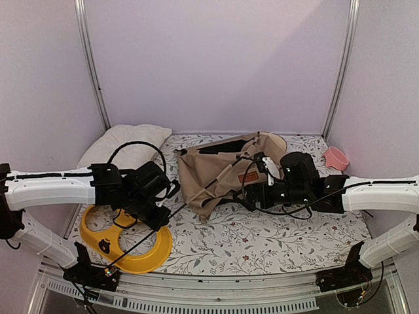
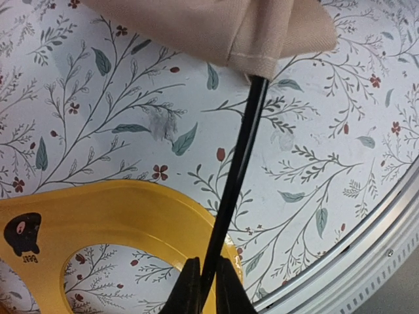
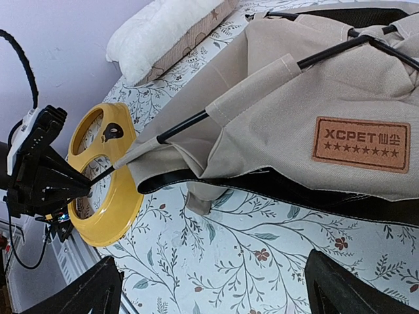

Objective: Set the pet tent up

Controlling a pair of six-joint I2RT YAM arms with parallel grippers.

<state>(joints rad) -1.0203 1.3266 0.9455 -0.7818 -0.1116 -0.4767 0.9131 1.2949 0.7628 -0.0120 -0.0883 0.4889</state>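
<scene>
Observed from the near side: the pet tent (image 1: 222,167) lies collapsed in a crumpled beige heap on the floral table cover (image 1: 262,239). It sits toward the back and a little right of centre, between the two arms, and is not standing. Its brown label patch (image 3: 360,144) faces upward on the side nearest the right arm. One black pole (image 2: 239,157) comes out of a fabric sleeve at the tent's near-left corner and runs diagonally toward the front left, passing above the rim of the yellow bowl tray (image 1: 150,252). The left gripper (image 2: 201,288) is clamped on this pole, one finger pressed to each side, at a point over the tray's inner edge. The right gripper (image 3: 211,275) hangs well above the table near the tent's right side with its fingers spread wide; between them is only bare floral cover, and they touch no fabric. A white pillow (image 1: 127,144) rests in the back-left corner, apart from the tent. A small pink cup (image 1: 336,157) stands at the back right, beyond the right arm.
</scene>
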